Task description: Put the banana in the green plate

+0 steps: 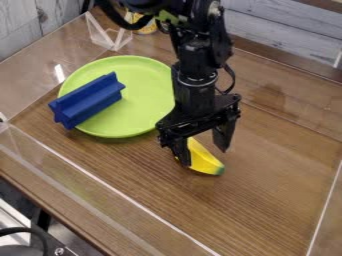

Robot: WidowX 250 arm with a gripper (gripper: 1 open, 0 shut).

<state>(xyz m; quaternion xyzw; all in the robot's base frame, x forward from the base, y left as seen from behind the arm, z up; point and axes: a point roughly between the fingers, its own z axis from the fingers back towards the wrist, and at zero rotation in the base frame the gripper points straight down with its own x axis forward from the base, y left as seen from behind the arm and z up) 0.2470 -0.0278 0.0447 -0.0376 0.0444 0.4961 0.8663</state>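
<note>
One banana [203, 158] lies beneath the spread claw [190, 150], seemingly at the grasping step, which next calls for closing on it before lifting toward the green plate [143, 118].

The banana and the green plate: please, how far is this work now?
Nothing looks finished: the banana lies on the wooden table, outside the green plate. In hand now is the approach: the claw, open, is down at the banana, partly covering it. Left to do: close on it, lift it, and set it in the plate, where a blue block rests over the rim.
</note>
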